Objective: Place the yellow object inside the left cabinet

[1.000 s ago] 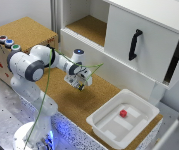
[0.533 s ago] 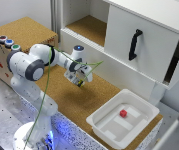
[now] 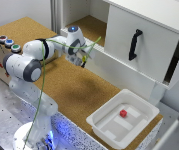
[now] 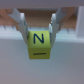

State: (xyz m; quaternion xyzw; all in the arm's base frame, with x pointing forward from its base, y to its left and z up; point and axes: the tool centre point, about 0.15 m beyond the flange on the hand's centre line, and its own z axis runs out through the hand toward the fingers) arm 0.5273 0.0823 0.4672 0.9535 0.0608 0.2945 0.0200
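Observation:
In the wrist view my gripper (image 4: 39,34) is shut on the yellow object (image 4: 40,45), a small yellow block with a letter N on its face, held between both fingertips. In the exterior view my gripper (image 3: 82,60) hangs above the cork table, just in front of the white lower wall of the left cabinet (image 3: 90,25), whose open bay has white walls and a cork-brown floor. The block shows as a small yellow spot in the exterior view.
A white door with a black handle (image 3: 134,44) closes the bay on the exterior view's right. A white tray (image 3: 103,125) at the front right holds a small red cube (image 3: 123,113). A cork box with coloured buttons (image 3: 8,43) stands at the left.
My gripper has risen from the cork table with the yellow block and moved closer to the left cabinet's opening.

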